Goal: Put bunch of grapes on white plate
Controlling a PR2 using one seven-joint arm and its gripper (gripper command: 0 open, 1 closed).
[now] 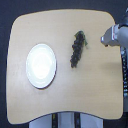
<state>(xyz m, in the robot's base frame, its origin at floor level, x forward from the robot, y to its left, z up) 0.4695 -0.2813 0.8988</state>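
A: So, where is the gripper (106, 39) now?

B: It is at the table's (100, 95) edge, on the exterior view's right, and it holds nothing. Whether the jaws are spread or pressed together I cannot tell (the picture is too blurred there).

A: And the grapes (77, 48)?

B: They lie on the table, a little apart from the jaws, toward the exterior view's left. The bunch is long, and its green stem end is the end nearer to the jaws. The plate (41, 65) is beyond the grapes, farther from the jaws, well apart, and it is empty.

A: Then the step is the reach and the grasp, I think. How to do it well?

B: I would bring the jaws above the middle of the bunch, open them across its narrow width, not along its length, and come down straight. Closing gently is better, because grapes are soft and can roll or break off.

A: Is there room?

B: Yes, in my judgement. Between the jaws and the grapes nothing stands, and between the grapes and the plate there is only bare wood. The edge behind the jaws is close, so the carrying should go inward, away from it.
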